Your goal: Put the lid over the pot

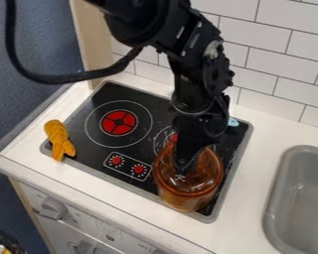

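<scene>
"One stove, two red burners showing; what's around?"

"One orange toy on the left edge, one blue piece behind, one sink right!"

"And the lid?"

"One amber lid, over one pot! The gripper blocks part of it; open or closed, can't tell!"

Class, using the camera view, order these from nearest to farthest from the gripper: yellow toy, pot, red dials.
1. Pot: right at the gripper.
2. Red dials: left of the pot.
3. Yellow toy: farther left, at the stove's edge.
</scene>
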`<state>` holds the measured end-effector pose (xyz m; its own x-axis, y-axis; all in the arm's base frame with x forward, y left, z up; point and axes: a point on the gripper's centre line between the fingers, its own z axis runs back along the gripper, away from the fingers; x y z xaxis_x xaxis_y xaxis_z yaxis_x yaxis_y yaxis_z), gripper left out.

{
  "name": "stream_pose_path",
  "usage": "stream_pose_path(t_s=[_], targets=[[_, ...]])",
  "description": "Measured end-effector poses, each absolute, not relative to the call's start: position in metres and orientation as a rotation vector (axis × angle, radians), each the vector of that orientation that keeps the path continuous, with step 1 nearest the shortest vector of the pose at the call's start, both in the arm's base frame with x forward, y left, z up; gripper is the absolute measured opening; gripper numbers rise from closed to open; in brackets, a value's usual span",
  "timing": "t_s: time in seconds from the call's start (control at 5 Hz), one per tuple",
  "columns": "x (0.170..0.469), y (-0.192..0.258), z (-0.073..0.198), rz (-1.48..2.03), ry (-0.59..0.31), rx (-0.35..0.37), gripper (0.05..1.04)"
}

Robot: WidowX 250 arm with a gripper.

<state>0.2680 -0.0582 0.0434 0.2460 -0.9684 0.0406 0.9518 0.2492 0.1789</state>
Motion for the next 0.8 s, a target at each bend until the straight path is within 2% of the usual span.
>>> stream_pose_path(t_s=[0.2, 0.4, 0.8], targets=[[0.267, -0.057, 0.043, -1.301, -0.144, 0.124, 0.728], [0.265, -0.06, 0.045, -1.308, -0.139, 0.103, 0.984], [0.272, -0.055, 0.081, -1.302, -0.242, 0.12, 1.0]])
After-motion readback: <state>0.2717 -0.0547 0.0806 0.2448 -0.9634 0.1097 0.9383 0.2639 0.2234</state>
